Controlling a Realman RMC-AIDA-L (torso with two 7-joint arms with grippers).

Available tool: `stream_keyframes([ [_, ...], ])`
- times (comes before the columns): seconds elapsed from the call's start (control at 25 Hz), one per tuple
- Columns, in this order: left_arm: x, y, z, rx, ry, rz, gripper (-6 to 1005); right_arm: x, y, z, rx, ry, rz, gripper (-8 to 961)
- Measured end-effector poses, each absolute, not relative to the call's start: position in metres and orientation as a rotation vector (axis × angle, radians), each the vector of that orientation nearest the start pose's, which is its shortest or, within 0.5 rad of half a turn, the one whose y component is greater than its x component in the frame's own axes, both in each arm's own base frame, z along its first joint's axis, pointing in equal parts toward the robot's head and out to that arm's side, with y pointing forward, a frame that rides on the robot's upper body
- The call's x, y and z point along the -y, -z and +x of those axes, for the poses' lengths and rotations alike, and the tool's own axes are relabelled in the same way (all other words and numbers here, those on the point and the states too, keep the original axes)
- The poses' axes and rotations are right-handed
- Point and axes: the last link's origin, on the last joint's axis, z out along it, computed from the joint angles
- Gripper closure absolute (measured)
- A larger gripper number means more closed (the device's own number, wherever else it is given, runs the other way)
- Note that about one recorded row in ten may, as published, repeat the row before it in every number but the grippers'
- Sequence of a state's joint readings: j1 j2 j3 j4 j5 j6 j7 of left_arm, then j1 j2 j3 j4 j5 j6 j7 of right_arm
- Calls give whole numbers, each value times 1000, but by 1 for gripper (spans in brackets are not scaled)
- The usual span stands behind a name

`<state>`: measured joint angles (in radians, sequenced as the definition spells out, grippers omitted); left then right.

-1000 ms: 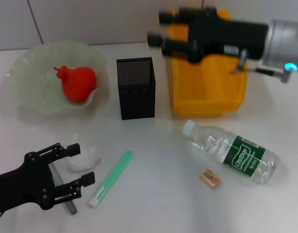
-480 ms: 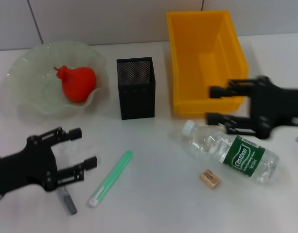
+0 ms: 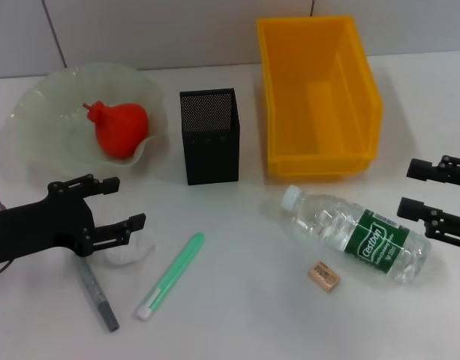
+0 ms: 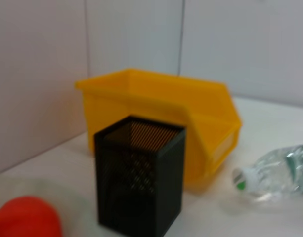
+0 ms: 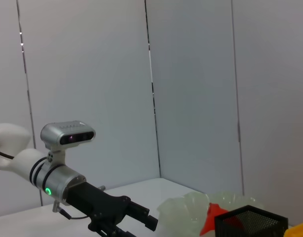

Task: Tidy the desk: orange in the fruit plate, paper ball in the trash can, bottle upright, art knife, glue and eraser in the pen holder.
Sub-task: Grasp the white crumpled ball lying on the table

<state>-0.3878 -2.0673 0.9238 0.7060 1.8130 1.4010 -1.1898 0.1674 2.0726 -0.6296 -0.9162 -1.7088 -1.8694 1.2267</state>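
White desk: bottle (image 3: 355, 235) lying, cap toward holder.

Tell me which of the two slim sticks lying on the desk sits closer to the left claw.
The art knife, the dull grey rod. It starts right under the left claw, while the mint-green glue lies farther off toward the bottle.

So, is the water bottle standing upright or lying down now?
Lying down. The bottle rests on its side on the desk, white cap toward the pen holder, in front of the trash can.
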Motion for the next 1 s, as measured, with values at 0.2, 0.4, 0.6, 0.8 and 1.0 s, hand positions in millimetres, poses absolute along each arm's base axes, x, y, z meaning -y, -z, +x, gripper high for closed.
stream_keyframes([
  [0.2, -319, 13, -295, 447, 483, -2643, 340, -235, -78, 303, -372, -915, -2493, 367],
  [0.4, -318, 13, -299, 517, 478, -2633, 343, -237, -76, 303, -357, -893, -2506, 367],
  [0.6, -314, 13, -303, 570, 475, -2626, 345, -239, -74, 303, -350, -872, -2524, 367],
  [0.8, -313, 12, -306, 588, 472, -2622, 348, -239, -73, 303, -340, -867, -2526, 367],
  [1.0, -312, 16, -310, 599, 402, -2644, 351, -241, -72, 302, -337, -862, -2534, 367],
])
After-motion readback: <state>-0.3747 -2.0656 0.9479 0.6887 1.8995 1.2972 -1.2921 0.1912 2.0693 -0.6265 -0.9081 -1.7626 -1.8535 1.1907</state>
